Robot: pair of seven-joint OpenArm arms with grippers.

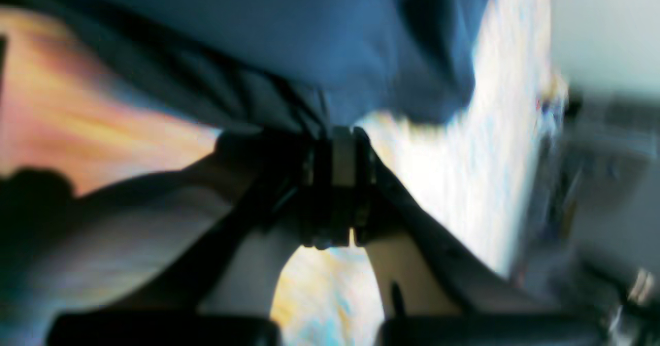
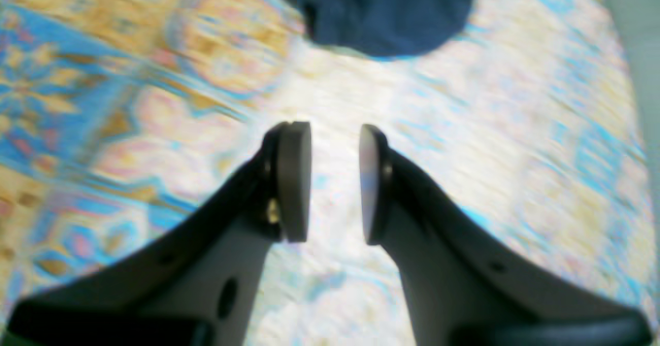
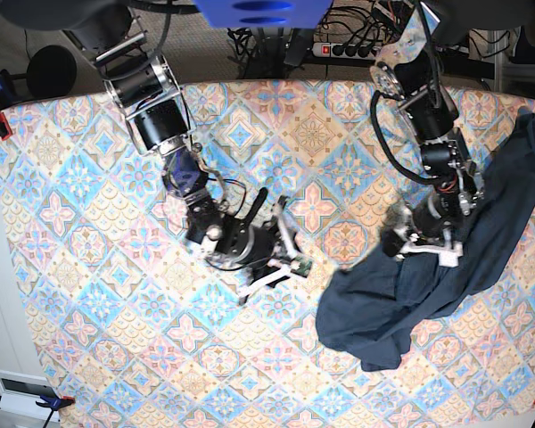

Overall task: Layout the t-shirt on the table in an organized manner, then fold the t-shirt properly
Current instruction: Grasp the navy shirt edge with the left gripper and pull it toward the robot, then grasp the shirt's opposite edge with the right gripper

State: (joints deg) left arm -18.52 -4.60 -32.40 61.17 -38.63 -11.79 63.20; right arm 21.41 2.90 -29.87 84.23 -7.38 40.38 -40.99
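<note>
T-shirt: the dark navy-blue soft fabric t-shirt (image 3: 428, 285) lies crumpled on the right side of the base view, a bunched mass near the middle-right and a long tail running up and out to the far right edge, where it seems to spill over the side.
Long axis: roughly diagonal, from the near-centre lump to the far-right corner.
Table: the table (image 3: 89, 267) wears a flat cloth of pastel blue, pink and cream diamond tiles with floral motifs; its whole left half is bare of garment.
Left end effector: the left end effector (image 1: 335, 160), on the base view's right, sits right on the upper edge of the shirt; in its wrist view the pads are drawn together with a gathered pleat of navy cloth running down into them, so it reads as clamped on the t-shirt, though that view is blurred.
Right end effector: the right end effector (image 2: 335, 183) hovers over bare cloth at mid-table, its flat grey pads (image 2: 294, 181) apart with nothing between them.
Key relation: from the right end effector the t-shirt lies ahead and to the scene's right, a rounded navy edge well apart from its tips; the left arm is plainly the nearer.
Material: thin, limp knit that folds into soft ridges and will drag and sag when lifted.
</note>
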